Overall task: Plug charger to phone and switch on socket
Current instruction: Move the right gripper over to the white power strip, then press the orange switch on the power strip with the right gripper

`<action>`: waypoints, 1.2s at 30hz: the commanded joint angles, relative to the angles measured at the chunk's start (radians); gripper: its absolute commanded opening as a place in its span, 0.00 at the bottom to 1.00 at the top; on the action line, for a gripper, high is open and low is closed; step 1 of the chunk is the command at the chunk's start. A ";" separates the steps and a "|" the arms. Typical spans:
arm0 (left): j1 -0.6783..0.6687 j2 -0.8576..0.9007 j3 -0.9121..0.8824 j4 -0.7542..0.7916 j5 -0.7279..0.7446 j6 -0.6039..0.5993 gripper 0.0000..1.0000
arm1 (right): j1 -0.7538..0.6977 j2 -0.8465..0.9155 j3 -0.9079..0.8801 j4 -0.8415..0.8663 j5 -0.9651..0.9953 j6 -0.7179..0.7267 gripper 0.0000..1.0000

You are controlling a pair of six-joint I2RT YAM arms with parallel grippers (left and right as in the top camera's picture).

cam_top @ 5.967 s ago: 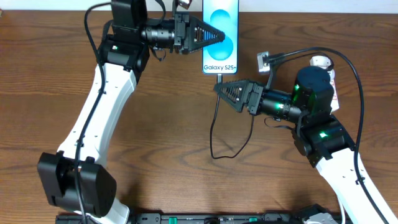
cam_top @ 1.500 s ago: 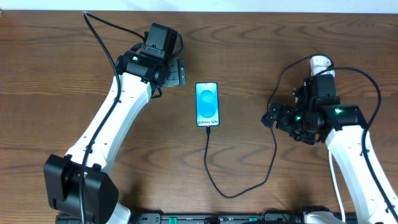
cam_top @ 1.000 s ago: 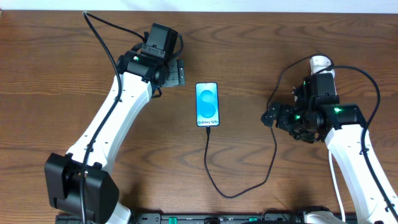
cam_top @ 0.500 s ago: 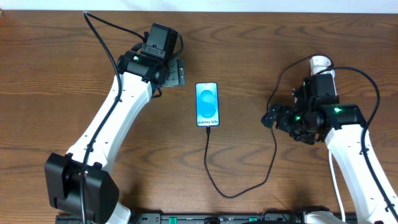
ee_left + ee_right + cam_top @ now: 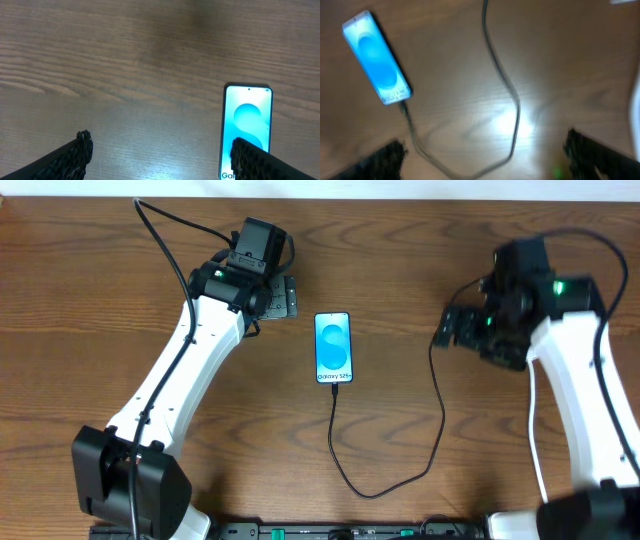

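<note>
Overhead, charger (image 5: pixel 332 425) sits plugged into phone (image 5: pixel 334 348); left gripper (image 5: pixel 161 150) and right gripper (image 5: pixel 485 147) gape wide, holding nothing.

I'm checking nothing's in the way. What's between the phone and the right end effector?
Overhead view: bare table from the phone until the charger cable, which runs just beside the right end effector.
</note>
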 commanded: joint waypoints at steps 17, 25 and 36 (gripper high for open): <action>0.004 0.007 0.007 -0.004 -0.016 0.002 0.90 | -0.352 0.236 0.225 0.172 0.339 0.094 0.99; 0.004 0.007 0.007 -0.004 -0.016 0.002 0.90 | -0.437 0.246 0.072 0.405 0.328 0.094 0.99; 0.004 0.007 0.007 -0.004 -0.016 0.002 0.90 | -0.467 0.283 -0.095 0.636 0.234 0.102 0.99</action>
